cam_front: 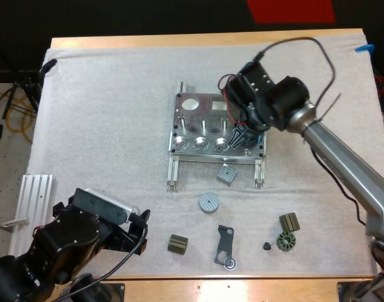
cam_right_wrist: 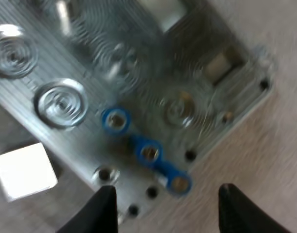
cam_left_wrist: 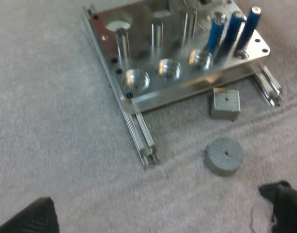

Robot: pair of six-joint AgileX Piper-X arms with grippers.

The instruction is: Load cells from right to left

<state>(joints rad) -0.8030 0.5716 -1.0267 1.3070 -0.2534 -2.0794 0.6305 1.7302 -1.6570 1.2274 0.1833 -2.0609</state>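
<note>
Three blue cells (cam_left_wrist: 234,30) stand in a row at the right end of the metal fixture (cam_front: 195,119), I think because loading starts there. The right tool (cam_front: 241,136) hangs just over them, fingers apart, gripping nothing. The round holes (cam_left_wrist: 167,70) further left are empty. The left tool (cam_front: 140,228) rests open near the desk's (cam_front: 273,280) front edge, out of the way.

One metal fixture (cam_front: 207,113). Three blue cylinders (cam_left_wrist: 233,30) stand at its right end, and three empty sockets (cam_left_wrist: 168,69) line its front edge. In front of it lie one grey cube (cam_front: 226,174), one grey disc (cam_front: 208,202), two olive blocks (cam_front: 178,244) and one dark bracket (cam_front: 224,245).
</note>
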